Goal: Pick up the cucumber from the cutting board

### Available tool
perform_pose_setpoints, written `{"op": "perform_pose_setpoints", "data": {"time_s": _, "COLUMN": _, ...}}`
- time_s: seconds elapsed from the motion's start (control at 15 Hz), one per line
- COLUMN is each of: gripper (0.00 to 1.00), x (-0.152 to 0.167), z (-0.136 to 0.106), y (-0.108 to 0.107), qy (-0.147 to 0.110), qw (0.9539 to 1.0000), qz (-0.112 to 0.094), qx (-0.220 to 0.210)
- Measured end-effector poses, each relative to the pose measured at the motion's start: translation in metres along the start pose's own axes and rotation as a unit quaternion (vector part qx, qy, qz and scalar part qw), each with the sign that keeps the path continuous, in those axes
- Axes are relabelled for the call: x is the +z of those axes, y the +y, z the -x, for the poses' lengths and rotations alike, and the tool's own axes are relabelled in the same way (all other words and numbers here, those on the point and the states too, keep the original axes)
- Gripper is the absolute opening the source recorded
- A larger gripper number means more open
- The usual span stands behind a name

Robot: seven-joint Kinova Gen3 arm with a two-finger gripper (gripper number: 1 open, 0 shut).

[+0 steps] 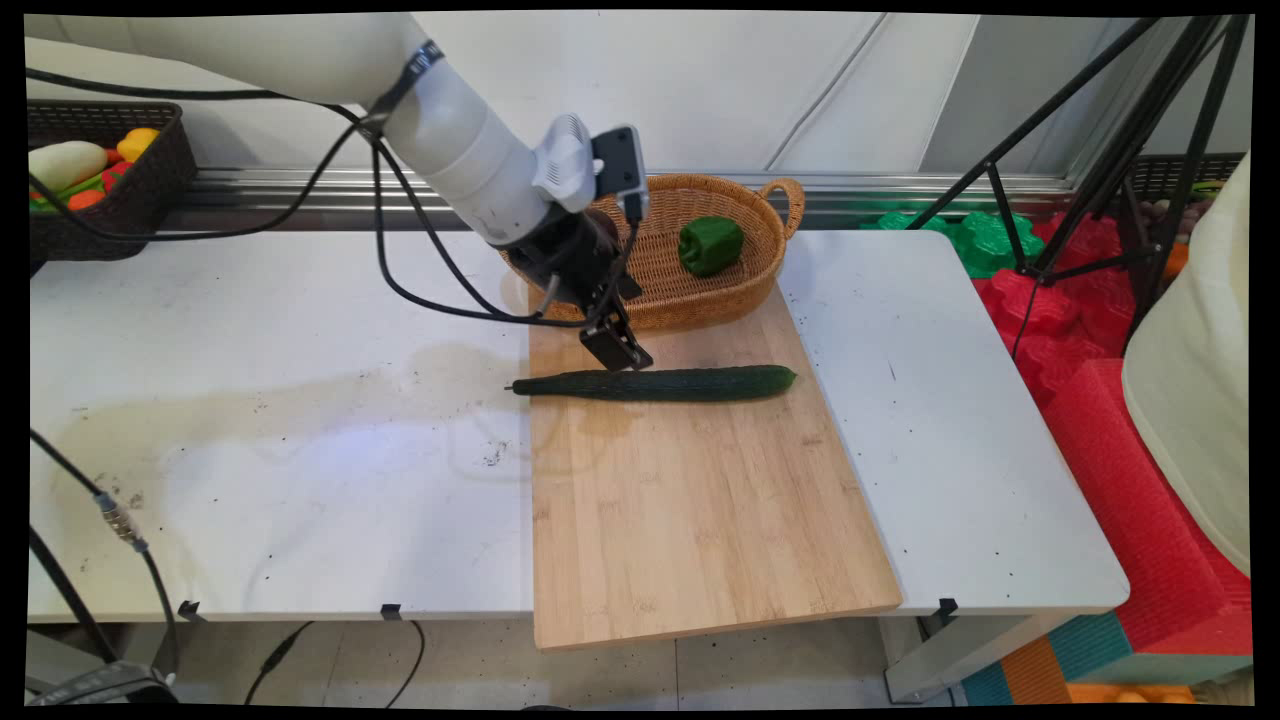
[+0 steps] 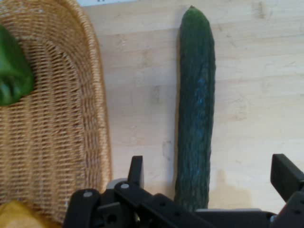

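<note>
Gripper (image 1: 617,345) low over the far half of the cutting board (image 1: 690,500), just above the cucumber (image 1: 655,384) near its left-hand, stalk end. In the hand view the gripper (image 2: 209,183) has its fingers spread wide, one finger (image 2: 136,172) on the basket side of the cucumber (image 2: 195,109) and the other at the picture's right edge; the cucumber runs up between them. Nothing gripped: fingers released, and contact with the cucumber cannot be made out.

Near side: the cutting board, pale bamboo, overhangs the near edge of the white table (image 1: 250,480). Its near half is bare. Table left of the board is stained, with dark specks.

Middle: cucumber, long and dark green, lies crosswise on the board, its thin stem tip poking just past the board's left edge.

Farther: wicker basket (image 1: 730,290), oval with a loop handle on its right, sits at the board's far end, just beyond the cucumber but apart from it. A green bell pepper (image 1: 711,245) lies inside. The hand view shows the pepper (image 2: 13,71) against the weave and something yellow at the bottom left corner, too little showing to name.

Far left: a dark basket (image 1: 150,190) of mixed vegetables by the wall. Far right: a black tripod (image 1: 1100,180) over red and green foam.
</note>
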Motion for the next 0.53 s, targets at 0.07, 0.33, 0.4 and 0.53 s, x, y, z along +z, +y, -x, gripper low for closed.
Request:
{"op": "perform_pose_setpoints", "data": {"time_s": 0.07, "gripper": 1.00, "x": 0.006, "z": -0.002, "y": 0.001, "qy": -0.004, "qw": 1.0000, "qz": 0.003, "qx": 0.002}}
{"op": "perform_pose_setpoints", "data": {"time_s": 0.33, "gripper": 1.00, "x": 0.029, "z": -0.007, "y": 0.004, "qy": -0.018, "qw": 0.9997, "qz": 0.013, "qx": 0.010}}
{"op": "perform_pose_setpoints", "data": {"time_s": 0.4, "gripper": 1.00, "x": 0.035, "z": -0.007, "y": 0.004, "qy": -0.021, "qw": 0.9996, "qz": 0.015, "qx": 0.011}}
{"op": "perform_pose_setpoints", "data": {"time_s": 0.53, "gripper": 1.00, "x": 0.052, "z": -0.008, "y": 0.005, "qy": -0.029, "qw": 0.9993, "qz": 0.019, "qx": 0.015}}
